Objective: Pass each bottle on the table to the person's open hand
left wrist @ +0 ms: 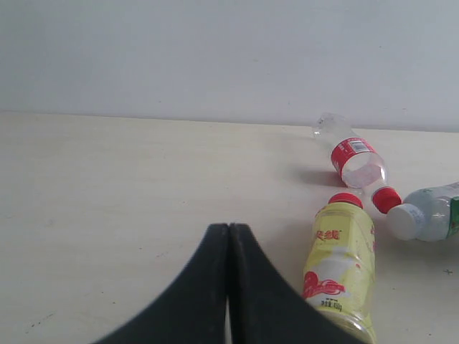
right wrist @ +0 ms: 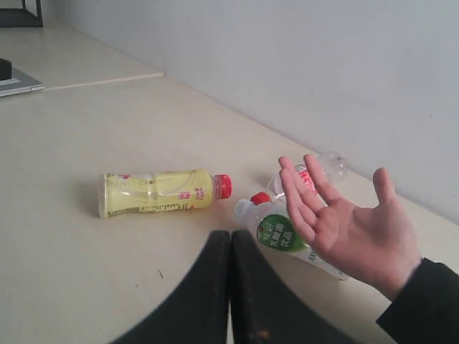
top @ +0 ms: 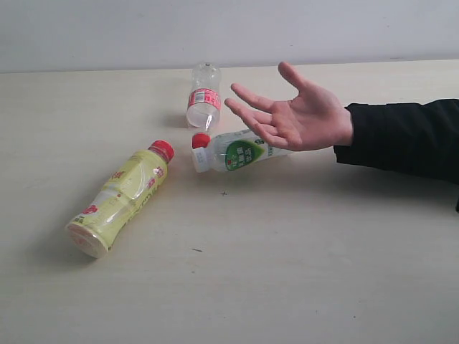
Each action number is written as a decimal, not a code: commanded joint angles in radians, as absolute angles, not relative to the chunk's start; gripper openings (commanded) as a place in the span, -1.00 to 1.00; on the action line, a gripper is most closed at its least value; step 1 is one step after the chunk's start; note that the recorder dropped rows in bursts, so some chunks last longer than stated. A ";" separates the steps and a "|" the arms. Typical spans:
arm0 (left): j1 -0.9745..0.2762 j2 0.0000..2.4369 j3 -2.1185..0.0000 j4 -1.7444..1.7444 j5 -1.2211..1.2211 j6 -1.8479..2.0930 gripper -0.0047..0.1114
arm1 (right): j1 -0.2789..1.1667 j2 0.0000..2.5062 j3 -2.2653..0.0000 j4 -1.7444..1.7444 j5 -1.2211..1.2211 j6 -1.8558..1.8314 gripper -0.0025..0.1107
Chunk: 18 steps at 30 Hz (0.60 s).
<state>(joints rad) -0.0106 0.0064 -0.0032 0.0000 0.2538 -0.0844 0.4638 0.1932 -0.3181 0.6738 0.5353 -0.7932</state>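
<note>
Yellow plastic bottle, red-capped, lies left on the pale beige table, axis near-left to far-right, nearest my left claw. That and my right claw are pressed together, empty; the bare open hand waits right.

A plain, pale grey wall fills the background, bare and evenly lit, and meets the far edge of the tabletop in a straight line. In the right wrist view, a flat grey slab, perhaps a closed laptop or a tablet, lies far off at the picture's edge. A small black block sits on top of it, cut off by the frame. Farther back stands a dark open frame, too cropped to identify. A thin pale seam runs from the slab toward the wall.
</note>
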 commanded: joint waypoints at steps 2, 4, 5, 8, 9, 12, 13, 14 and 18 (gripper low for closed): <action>-0.009 0.000 0.000 -0.011 0.244 -0.082 -0.92 | 0.466 0.194 -0.307 0.800 0.499 -0.802 -0.96; -0.009 0.000 0.000 -0.011 0.244 -0.082 -0.92 | 0.466 0.192 -0.307 0.785 0.496 -0.802 -0.96; -0.009 0.000 0.000 -0.011 0.244 -0.082 -0.92 | 0.466 0.190 -0.307 0.766 0.505 -0.802 -0.96; -0.009 0.000 0.000 -0.011 0.244 -0.082 -0.92 | 0.466 0.194 -0.311 0.720 0.534 -0.802 -0.96; -0.009 0.000 0.000 -0.011 0.244 -0.082 -0.92 | 0.466 0.202 -0.320 0.704 0.538 -0.802 -0.96; -0.009 0.000 0.000 -0.011 0.244 -0.082 -0.92 | 0.466 0.269 -0.364 0.657 0.548 -0.802 -0.96; -0.009 0.000 0.000 -0.011 0.244 -0.082 -0.92 | 0.466 0.310 -0.382 0.646 0.555 -0.802 -0.96; -0.009 0.000 0.000 -0.011 0.244 -0.082 -0.92 | 0.466 0.360 -0.398 0.644 0.564 -0.802 -0.96; -0.009 0.000 0.000 -0.011 0.244 -0.082 -0.92 | 0.466 0.606 -0.530 0.657 0.665 -0.880 -0.96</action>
